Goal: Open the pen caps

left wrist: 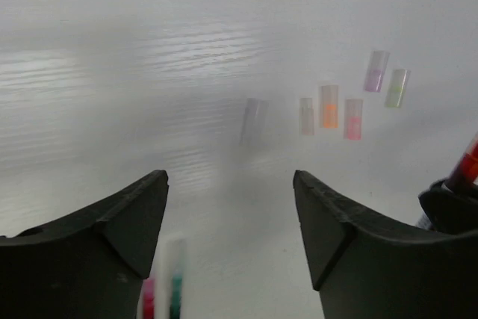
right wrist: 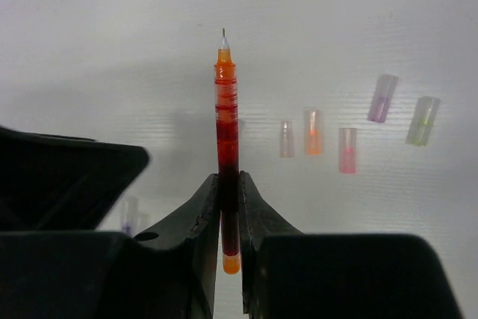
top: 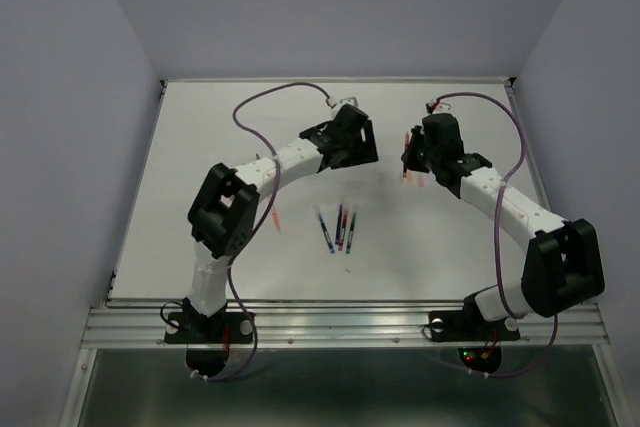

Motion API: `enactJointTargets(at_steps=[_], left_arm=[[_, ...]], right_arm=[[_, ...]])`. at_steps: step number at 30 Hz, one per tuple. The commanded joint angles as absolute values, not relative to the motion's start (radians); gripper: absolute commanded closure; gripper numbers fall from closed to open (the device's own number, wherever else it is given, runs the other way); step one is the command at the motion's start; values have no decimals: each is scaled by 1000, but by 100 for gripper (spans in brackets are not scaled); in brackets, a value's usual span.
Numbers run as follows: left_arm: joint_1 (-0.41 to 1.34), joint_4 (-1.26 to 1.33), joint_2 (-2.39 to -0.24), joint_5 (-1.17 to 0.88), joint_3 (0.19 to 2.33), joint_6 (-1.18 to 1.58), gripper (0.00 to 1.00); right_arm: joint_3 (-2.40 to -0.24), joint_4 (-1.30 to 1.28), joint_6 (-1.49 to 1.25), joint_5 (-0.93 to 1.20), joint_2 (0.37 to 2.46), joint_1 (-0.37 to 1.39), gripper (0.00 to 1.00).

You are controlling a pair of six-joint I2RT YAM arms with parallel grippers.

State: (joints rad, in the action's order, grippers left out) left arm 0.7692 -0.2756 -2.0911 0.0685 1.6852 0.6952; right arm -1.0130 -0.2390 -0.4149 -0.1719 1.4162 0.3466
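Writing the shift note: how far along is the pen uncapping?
Done: at least five loose caps lie on the table. In hand: the right gripper is shut on a red-orange pen, tip bare; the left gripper stands open, empty. Left: several pens lie mid-table; whether capped is too small to tell.

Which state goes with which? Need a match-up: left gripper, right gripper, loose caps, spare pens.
Things:
1. left gripper
2. right gripper
3. loose caps
4. spare pens

States:
A. lying side by side in a small bunch
B. shut on a red-orange pen, tip bare
C. open
D. short tubes lying apart, off any pen

Pairs: 1-C, 2-B, 3-D, 4-A
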Motion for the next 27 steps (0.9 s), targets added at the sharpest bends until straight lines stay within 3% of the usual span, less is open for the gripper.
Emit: enactJointTargets(at_steps=[1, 6, 11, 19, 25, 27], left_arm=[[661, -241, -1795, 200, 1466, 705, 15], [525, -319, -1544, 325, 1224, 775, 1], [443, -347, -1337, 452, 1011, 837, 1], [351, -348, -1264, 436, 953, 824, 1], [345, -353, -1279, 419, 950, 822, 1], [344, -345, -1279, 413, 945, 818, 1]], right_arm=[[-994, -158, -408, -23, 1399, 376, 87], [-1043, -84, -434, 75, 1515, 530, 87], [-1172, -37, -452, 129, 1734, 698, 87], [-1425, -14, -506, 156, 2022, 824, 85], [-1566, -74, -537, 126, 2147, 856, 76], [-1584, -78, -532, 129, 2161, 856, 65]])
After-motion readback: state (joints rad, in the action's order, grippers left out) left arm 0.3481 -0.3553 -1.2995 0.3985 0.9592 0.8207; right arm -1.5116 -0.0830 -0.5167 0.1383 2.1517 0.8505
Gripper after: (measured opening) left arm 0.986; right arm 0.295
